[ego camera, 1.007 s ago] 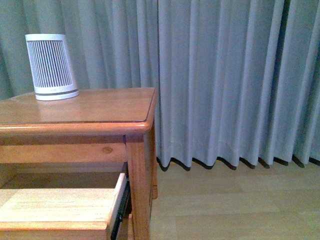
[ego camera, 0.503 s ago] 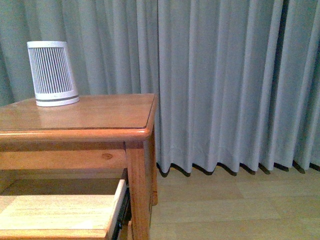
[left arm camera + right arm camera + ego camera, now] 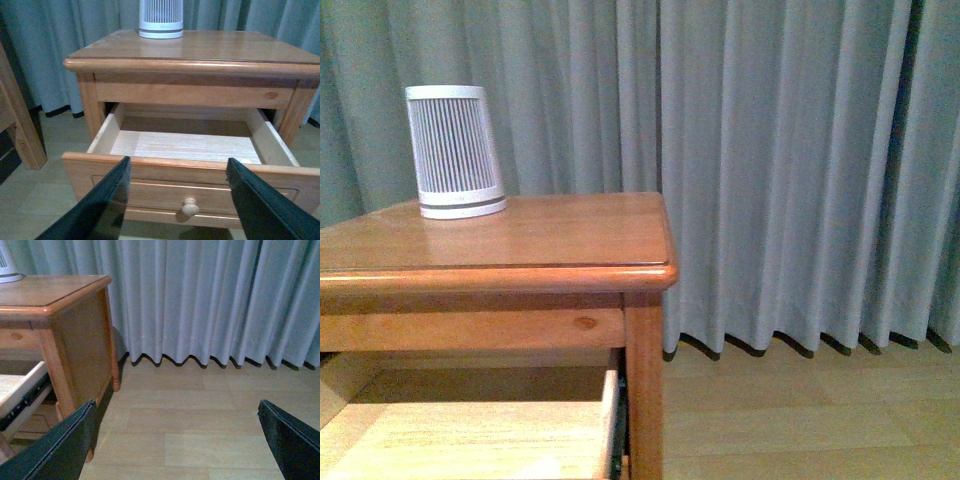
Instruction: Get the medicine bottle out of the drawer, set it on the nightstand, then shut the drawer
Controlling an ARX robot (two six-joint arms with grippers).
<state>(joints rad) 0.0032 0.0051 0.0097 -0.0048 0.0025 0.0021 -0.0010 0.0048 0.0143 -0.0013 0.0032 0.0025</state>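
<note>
Wood nightstand [image 3: 225,50], one open drawer [image 3: 200,171], one ribbed cylinder [image 3: 160,17], left hand [image 3: 177,162], right hand [image 3: 176,405] spread.

1x nightstand [image 3: 225,47], 1x drawer [image 3: 200,169], 1x ribbed cyl [image 3: 160,17]

The honey-coloured wooden nightstand with a glossy, rounded-edge top [image 3: 550,235] stands on a pale wood-plank floor [image 3: 800,410]. A white ribbed plastic cylinder [image 3: 455,150] stands upright on the top, close to its back edge and well apart from its front edge and right corners. Below the top, the nightstand's upper drawer [image 3: 175,190] is pulled out, showing its pale wood inside.
</note>
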